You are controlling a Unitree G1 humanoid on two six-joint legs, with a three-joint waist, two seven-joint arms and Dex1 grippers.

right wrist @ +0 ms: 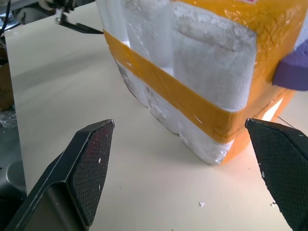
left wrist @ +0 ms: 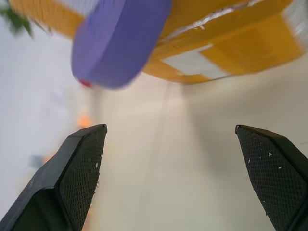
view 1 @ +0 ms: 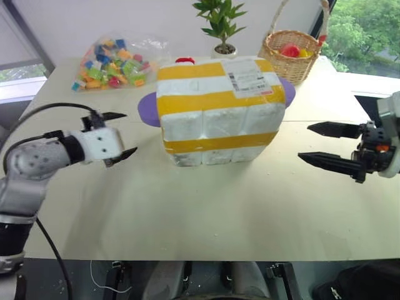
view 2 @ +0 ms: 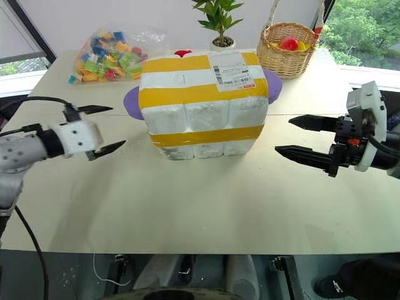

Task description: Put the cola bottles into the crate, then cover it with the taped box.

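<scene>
The taped box [view 1: 219, 109], white foam with broad yellow stripes and a shipping label [view 1: 248, 78] on top, stands at the middle of the table. A purple handle [view 1: 148, 109] sticks out of each side. My left gripper [view 1: 128, 132] hovers open and empty a short way to the left of the box, near that handle [left wrist: 120, 41]. On the box's right my right gripper [view 1: 305, 142] is open and empty, pointing at the side of the box [right wrist: 192, 72]. The crate and the cola bottles are hidden. A small red thing [view 1: 184, 60] peeks over the box's far top edge.
A clear bag of colourful toy bricks [view 1: 112, 65] lies at the back left. A potted plant [view 1: 220, 25] and a woven basket [view 1: 290, 53] holding fruit stand behind the box. Bare tabletop [view 1: 219, 212] stretches from the box to the near edge.
</scene>
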